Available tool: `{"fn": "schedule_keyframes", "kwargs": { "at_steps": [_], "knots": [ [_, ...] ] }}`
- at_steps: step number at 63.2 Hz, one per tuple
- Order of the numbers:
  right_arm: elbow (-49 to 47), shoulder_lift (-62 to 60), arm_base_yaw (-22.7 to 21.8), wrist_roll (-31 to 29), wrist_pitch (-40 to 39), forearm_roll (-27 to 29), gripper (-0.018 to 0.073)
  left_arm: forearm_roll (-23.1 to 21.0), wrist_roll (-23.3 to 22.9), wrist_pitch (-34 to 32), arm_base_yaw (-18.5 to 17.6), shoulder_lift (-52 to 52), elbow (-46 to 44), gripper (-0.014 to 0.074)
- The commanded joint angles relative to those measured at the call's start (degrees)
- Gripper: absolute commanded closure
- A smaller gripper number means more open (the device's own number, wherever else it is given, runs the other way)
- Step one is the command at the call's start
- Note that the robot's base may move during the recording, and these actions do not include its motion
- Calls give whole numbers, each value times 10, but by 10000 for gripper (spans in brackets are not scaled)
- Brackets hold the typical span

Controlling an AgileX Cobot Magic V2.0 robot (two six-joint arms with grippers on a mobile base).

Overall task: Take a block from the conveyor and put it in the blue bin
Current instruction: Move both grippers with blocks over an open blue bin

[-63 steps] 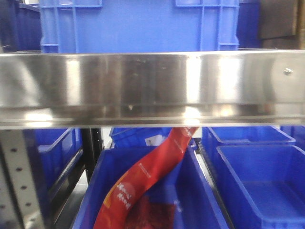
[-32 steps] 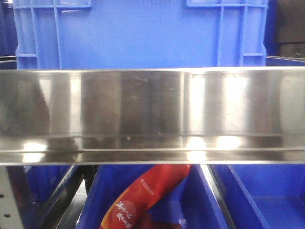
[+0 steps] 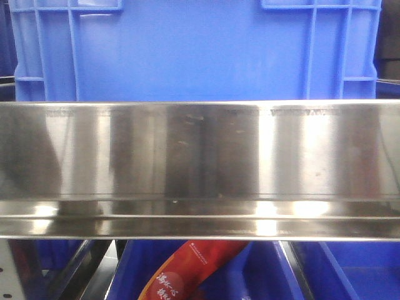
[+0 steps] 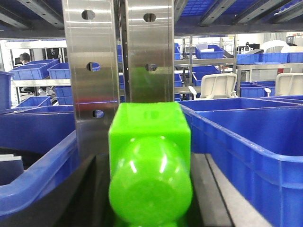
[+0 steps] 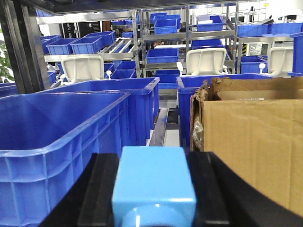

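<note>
- The left gripper (image 4: 149,194) carries the green block (image 4: 149,137) between its dark fingers. The jaws look closed to the block's width, but the block hides the pad contact, so I cannot tell how firm the hold is.
- The right gripper (image 5: 154,189) is closed to the width of the light blue block (image 5: 154,177), with black fingers (image 5: 102,189) against both flanks.
- The conveyor shows in no view. Both blocks are in the grippers among the bins, not on a belt.
- The green block hangs right in front of the steel uprights (image 4: 92,71). A forward move from here would likely drive it into the metal and knock it loose.
- The deep blue bin (image 4: 246,137) lies to that block's right, with its wall close by. A sideways swing made too low could catch the rim and twist the block out of the hold.
- The green block's near face is rounded and glossy. If the pads sit on that curve, I would expect it to slip under any jolt.
- On the right side, the large blue bin (image 5: 57,142) is to the left and an open cardboard box (image 5: 251,142) to the right. A release without moving over the bin could drop the block into the gap between them, or into the box.
- The front camera sees only a steel shelf rail (image 3: 200,162), a blue crate (image 3: 194,50) above it and a red packet (image 3: 187,269) below, with neither arm in view. A bad placement would therefore go unseen from there.
</note>
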Motion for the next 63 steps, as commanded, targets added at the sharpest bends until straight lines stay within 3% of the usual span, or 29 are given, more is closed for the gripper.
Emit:
{"fn": "schedule_keyframes", "kwargs": {
  "at_steps": [1, 14, 41, 54, 63],
  "knots": [
    [-1, 0, 1, -2, -12, 2, 713, -4, -1, -9, 3, -2, 0, 708],
    [-1, 0, 1, -2, -15, 2, 713, -4, -1, -50, 3, -2, 0, 708],
    [-1, 0, 1, -2, -14, 2, 713, -4, -1, -46, 3, -2, 0, 708],
    [-1, 0, 1, -2, -14, 3, 713, -61, -1, -28, 3, -2, -5, 708],
    [-1, 0, 1, -2, -15, 3, 713, -61, -1, 34, 3, -1, -38, 708]
  ]
}}
